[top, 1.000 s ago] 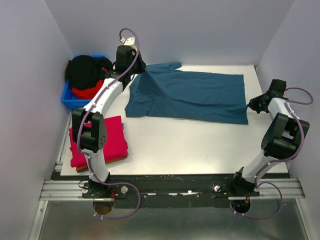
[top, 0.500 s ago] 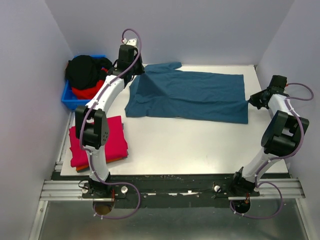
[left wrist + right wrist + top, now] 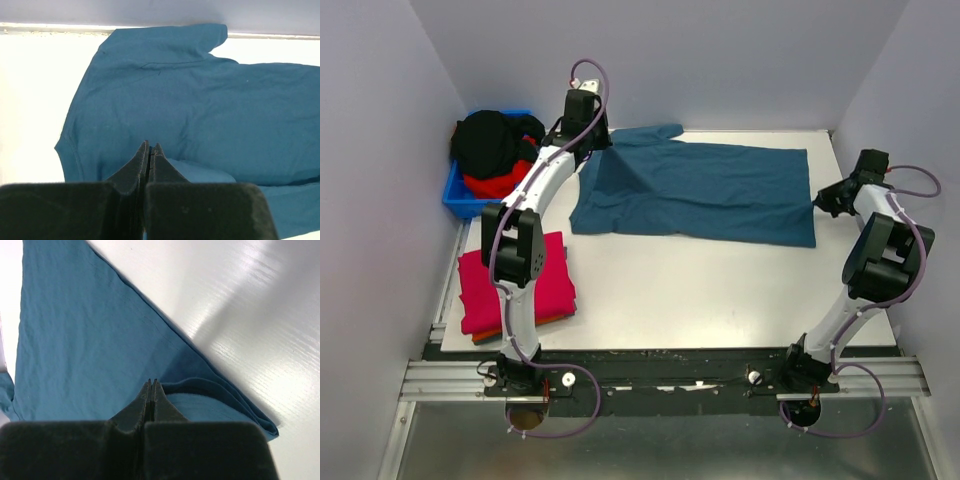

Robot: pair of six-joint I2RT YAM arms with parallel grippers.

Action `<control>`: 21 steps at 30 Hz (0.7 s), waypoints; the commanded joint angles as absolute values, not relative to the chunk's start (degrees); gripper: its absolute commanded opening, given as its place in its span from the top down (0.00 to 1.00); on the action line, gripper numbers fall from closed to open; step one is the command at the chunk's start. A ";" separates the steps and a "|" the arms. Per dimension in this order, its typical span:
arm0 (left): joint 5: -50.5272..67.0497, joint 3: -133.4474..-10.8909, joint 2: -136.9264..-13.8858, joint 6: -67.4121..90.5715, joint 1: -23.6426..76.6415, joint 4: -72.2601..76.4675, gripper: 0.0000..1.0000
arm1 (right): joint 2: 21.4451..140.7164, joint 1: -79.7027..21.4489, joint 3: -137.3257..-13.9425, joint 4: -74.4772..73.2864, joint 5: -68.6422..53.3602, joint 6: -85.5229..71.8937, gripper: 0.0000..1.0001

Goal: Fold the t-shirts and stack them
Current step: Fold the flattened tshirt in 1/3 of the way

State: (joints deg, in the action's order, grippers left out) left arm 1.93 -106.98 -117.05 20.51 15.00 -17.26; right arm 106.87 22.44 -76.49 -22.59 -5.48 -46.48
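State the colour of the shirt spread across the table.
The shirt is plain teal-blue, with no pattern; it shows best in the top external view.

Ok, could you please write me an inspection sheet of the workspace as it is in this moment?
Surface: white table, glossy.
Job's things: teal t-shirt spread at the far side; pink t-shirt folded on an orange t-shirt at the near left; black shirt and red shirt heaped in the bin.
Clutter: blue bin at the far left.
Hands: left hand shut on the teal t-shirt's left end, cloth tented up; right hand shut on its right edge.
Cables: purple cables loop along both arms.
Surroundings: pale walls on three sides; metal rail at the near edge.
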 commanded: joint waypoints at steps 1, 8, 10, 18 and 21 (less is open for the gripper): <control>0.44 -112.05 -121.37 20.13 14.85 -19.07 1.00 | 109.07 22.24 -79.89 -23.03 -5.27 -45.79 0.99; 0.44 -116.97 -127.43 20.74 14.85 -19.51 1.00 | 113.11 22.06 -84.19 -24.51 -5.72 -44.83 0.94; -1.14 -119.43 -129.54 21.53 14.85 -21.09 0.89 | 114.08 21.89 -86.04 -27.23 -4.31 -45.09 0.62; -2.20 -120.07 -126.31 24.25 14.85 -22.33 0.26 | 97.85 21.71 -70.34 -19.08 -2.82 -46.41 0.47; -2.11 -115.77 -121.48 25.83 14.94 -22.94 0.24 | 91.34 21.71 -62.87 -17.41 -1.50 -48.25 0.51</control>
State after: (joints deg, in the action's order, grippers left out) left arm -0.54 -119.11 -129.64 23.40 15.00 -21.58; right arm 99.81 21.85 -70.04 -21.80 -4.60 -46.17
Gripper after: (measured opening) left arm 0.749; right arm 0.512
